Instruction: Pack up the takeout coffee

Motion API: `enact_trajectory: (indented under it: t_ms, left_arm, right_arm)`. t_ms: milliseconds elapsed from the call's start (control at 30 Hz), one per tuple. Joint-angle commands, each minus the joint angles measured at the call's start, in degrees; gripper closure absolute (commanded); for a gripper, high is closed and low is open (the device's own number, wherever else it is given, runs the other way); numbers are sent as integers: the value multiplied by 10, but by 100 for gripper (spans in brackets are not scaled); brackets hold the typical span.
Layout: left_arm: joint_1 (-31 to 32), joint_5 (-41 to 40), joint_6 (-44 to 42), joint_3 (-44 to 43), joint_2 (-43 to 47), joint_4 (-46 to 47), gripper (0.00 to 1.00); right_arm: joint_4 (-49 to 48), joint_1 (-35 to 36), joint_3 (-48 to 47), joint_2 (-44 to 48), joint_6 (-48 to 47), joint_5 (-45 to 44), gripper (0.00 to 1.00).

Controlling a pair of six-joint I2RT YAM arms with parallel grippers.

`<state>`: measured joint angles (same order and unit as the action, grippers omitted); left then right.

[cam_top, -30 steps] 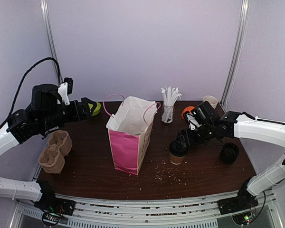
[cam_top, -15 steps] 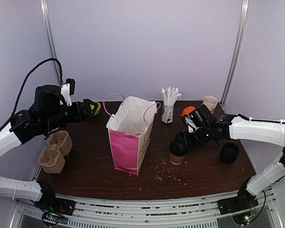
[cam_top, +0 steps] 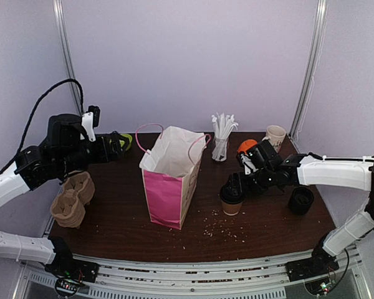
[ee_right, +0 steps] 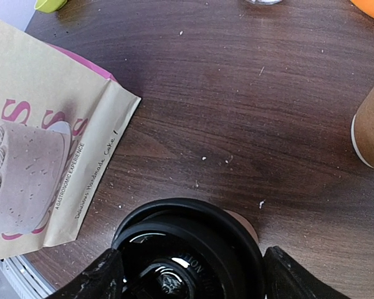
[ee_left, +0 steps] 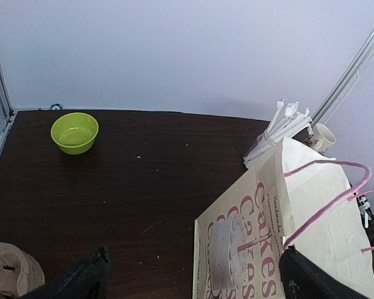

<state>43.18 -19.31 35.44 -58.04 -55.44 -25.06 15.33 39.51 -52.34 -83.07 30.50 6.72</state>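
Right gripper [cam_top: 234,185], centre right of top view: closing on black lid [ee_right: 188,244] of takeout coffee [cam_top: 231,202]. Cup upright on table [cam_top: 268,230], right of pink bag [cam_top: 169,187]. Left gripper [ee_left: 194,254], upper left: spread wide, holding nothing.

The table [cam_top: 268,227] is dark grained wood, the bag [cam_top: 168,187] matt paper, the cup [cam_top: 231,208] brown paper under a glossy plastic lid [ee_right: 187,249].

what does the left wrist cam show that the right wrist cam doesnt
Only left wrist: the white straws, the cardboard cup carrier. Only right wrist: the black lid of the takeout coffee between the fingers of the right gripper, an orange bowl's edge. Both: the cake bag, the green bowl, the dark table.
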Motion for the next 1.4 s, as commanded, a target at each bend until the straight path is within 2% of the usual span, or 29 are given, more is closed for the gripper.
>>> enact_trajectory:
  t_ms: [0, 367, 667, 800, 1133, 1367]
  left_arm:
    - [-3, -3, -6, 8, 3, 28, 2]
    - [-3, -3, -4, 12, 4, 26, 2]
    - [-3, 1, -1, 12, -2, 27, 2]
    - [-3, 2, -2, 12, -1, 27, 2]
    - [-3, 2, -1, 12, 10, 24, 2]
    - [-3, -1, -4, 12, 9, 25, 2]
  right_arm:
    - [48, -4, 33, -22, -1, -21, 23]
    - [74, -4, 109, -9, 4, -34, 31]
    - [55, -4, 184, 39, 39, -19, 31]
    - [48, -4, 191, 56, 52, -14, 26]
    - [127, -4, 66, 100, 47, -31, 1]
    - [215, -4, -31, 83, -2, -31, 0]
